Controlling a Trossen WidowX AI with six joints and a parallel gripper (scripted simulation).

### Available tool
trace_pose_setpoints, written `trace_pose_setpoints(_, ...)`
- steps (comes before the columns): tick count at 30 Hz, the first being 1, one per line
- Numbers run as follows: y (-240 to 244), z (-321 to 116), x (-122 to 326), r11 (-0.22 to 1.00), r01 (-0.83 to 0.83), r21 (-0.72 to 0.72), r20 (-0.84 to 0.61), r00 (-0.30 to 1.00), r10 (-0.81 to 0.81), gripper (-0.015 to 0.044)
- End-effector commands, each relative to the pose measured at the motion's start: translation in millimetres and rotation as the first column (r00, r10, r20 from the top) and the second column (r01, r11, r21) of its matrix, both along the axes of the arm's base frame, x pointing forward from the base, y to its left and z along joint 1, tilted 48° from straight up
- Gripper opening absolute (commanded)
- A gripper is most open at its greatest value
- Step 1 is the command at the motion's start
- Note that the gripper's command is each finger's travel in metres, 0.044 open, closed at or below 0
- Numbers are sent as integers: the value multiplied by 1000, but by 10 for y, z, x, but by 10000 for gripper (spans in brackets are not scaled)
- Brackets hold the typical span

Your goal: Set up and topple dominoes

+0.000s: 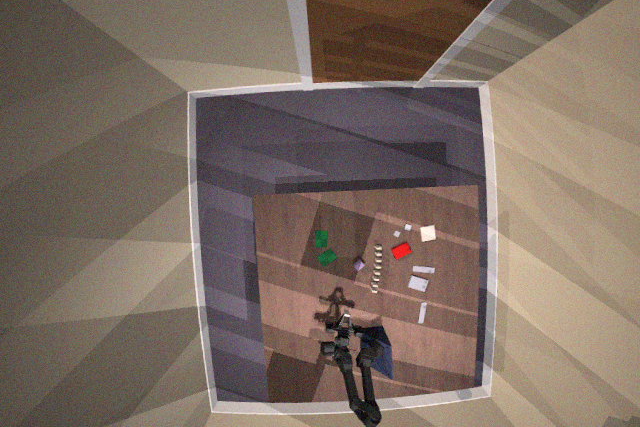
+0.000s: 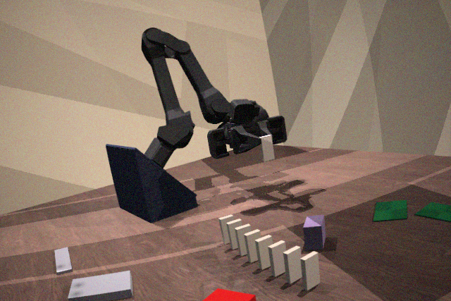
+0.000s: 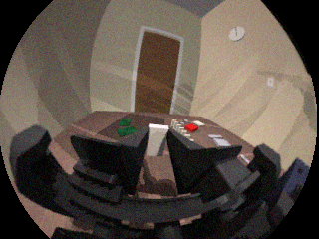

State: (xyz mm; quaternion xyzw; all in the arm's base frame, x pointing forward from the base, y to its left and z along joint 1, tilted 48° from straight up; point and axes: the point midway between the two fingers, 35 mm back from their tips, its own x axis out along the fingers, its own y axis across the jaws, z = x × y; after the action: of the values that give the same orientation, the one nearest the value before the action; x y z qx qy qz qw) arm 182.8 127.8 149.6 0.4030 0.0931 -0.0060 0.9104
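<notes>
My gripper (image 1: 346, 321) (image 2: 263, 139) (image 3: 158, 129) is shut on a pale domino (image 2: 268, 150) (image 3: 158, 144). The domino is held upright in the air, its lower part below the fingertips, above the table in front of the arm's base. The row of standing dominoes (image 1: 377, 260) (image 2: 276, 260) consists of several cream pieces, upright and evenly spaced; it also shows small in the wrist view (image 3: 178, 126). The gripper is well apart from the row, off its end nearer the arm. I cannot make out another loose domino for certain.
A purple block (image 1: 358, 264) (image 2: 313, 233) stands close beside the row. A red block (image 1: 401, 250) (image 3: 191, 127) lies on its other side, with pale slabs (image 1: 418, 283) (image 2: 100, 285) farther out. Green flat pieces (image 1: 321, 238) (image 2: 390, 210) lie beyond the purple block. The navy base (image 1: 382, 355) (image 2: 153, 188) is behind.
</notes>
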Motion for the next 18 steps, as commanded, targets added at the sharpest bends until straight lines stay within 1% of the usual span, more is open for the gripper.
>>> trace_pose_setpoints(1, 57, -24, 1, 1000, 4, 4, -2, 1000, -4, 107)
trace_pose_setpoints(18, 311, -187, -15, 1000, 5, 2, -10, 1000, -5, 107)
